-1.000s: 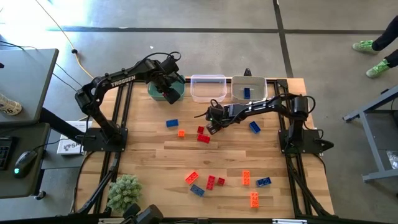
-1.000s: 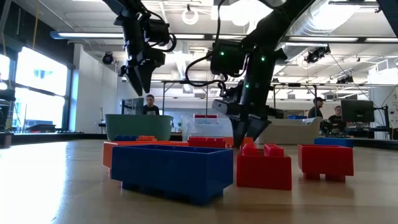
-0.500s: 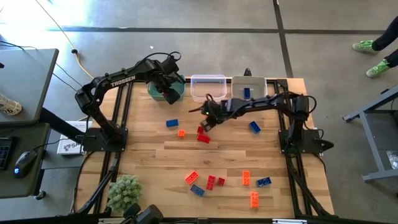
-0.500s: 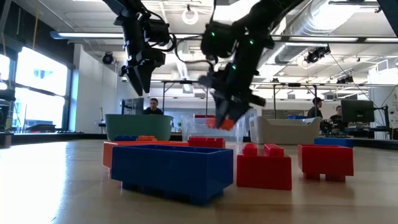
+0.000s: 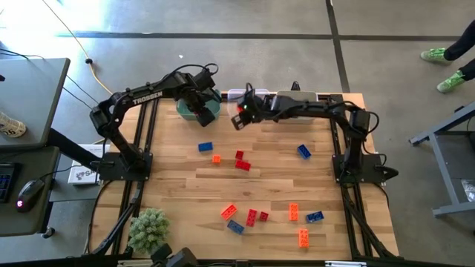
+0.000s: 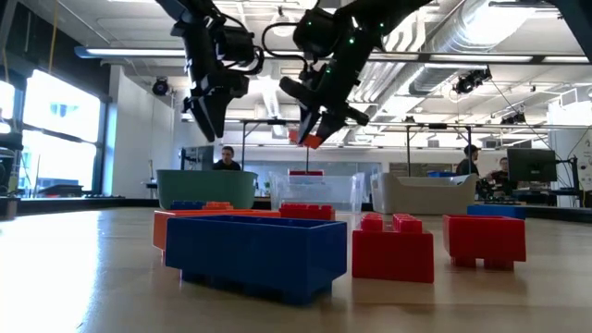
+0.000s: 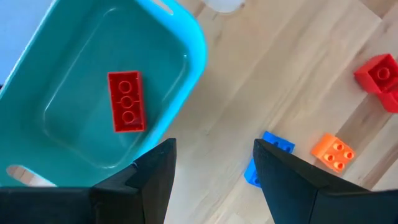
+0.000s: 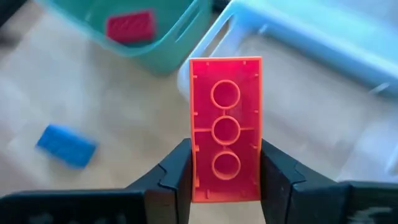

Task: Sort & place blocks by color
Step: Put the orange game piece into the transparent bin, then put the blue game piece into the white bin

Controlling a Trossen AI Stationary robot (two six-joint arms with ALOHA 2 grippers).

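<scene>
Presently an orange block [image 8: 225,129] is held lengthwise in the right hand [image 5: 240,117], just right of the green bin [image 5: 210,109], above the table.

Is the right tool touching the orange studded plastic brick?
Touching. In the right wrist view, the right tool clamps the orange studded plastic brick between both fingers.

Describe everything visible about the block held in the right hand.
The held block is a red-orange plastic brick, long and rectangular. Its hollow underside faces the right wrist camera, showing three round tubes in a row. The right hand is shut on its long sides near one end. It hangs lifted off the table, over the edge of the clear bin, touching nothing else.
</scene>
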